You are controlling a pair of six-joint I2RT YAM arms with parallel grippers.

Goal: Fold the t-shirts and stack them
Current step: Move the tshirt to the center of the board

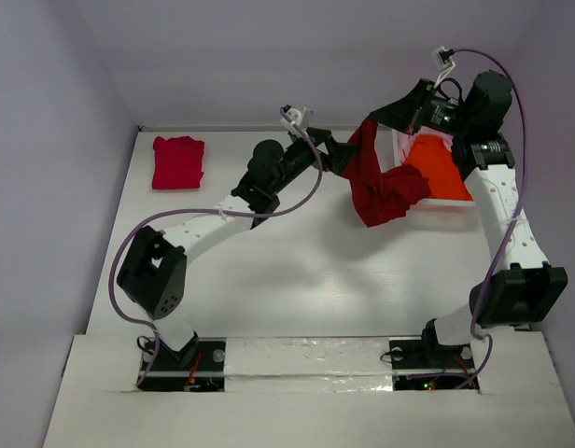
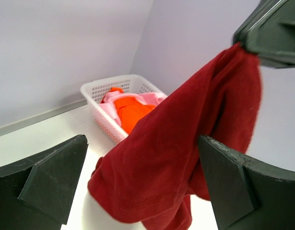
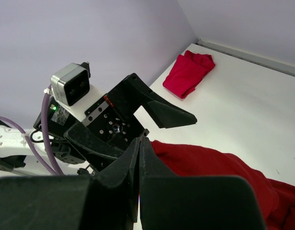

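So far: crimson-pink shirt (image 1: pixel 178 162) folded on tabletop (image 1: pixel 297 271); dark red shirt (image 1: pixel 381 187) pinched aloft in my right pincer (image 1: pixel 373 120), left pincer (image 1: pixel 343 157) spread; orange shirt (image 1: pixel 437 165) and pale pink shirt (image 1: pixel 402 146) unfolded in basket (image 1: pixel 453 202).

The left arm stretches forward and rightward, elbow low, and its hand (image 1: pixel 336 154) is level with both fingers spread wide toward the right hand. The right arm rises steeply from its base and bends leftward. Its hand (image 1: pixel 406 114) is raised, fingers pinched together on the dark red t-shirt (image 1: pixel 381 187).
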